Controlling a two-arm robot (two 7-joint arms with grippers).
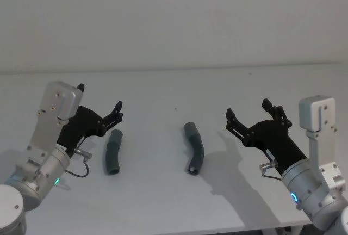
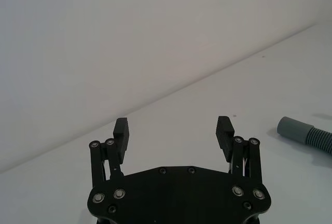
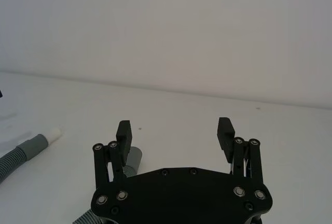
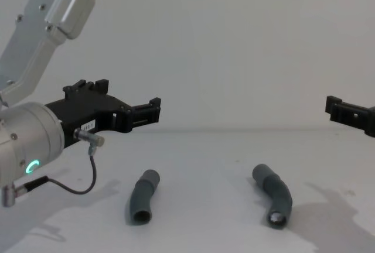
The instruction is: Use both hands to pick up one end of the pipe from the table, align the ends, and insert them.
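Grey pipe (image 1: 194,148), white tip (image 3: 54,133), black left tool (image 1: 100,97), black right tool (image 1: 248,109), white table (image 1: 163,202)

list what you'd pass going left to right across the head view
left pincer, open, above the table → left hose piece → right hose piece → right pincer, open

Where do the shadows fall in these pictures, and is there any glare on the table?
Head view: the soft shadow of the right pincer lies on the table beside the right pipe piece; no glare. Chest view: faint shadows near the left pipe piece too. Both wrist views: even light.
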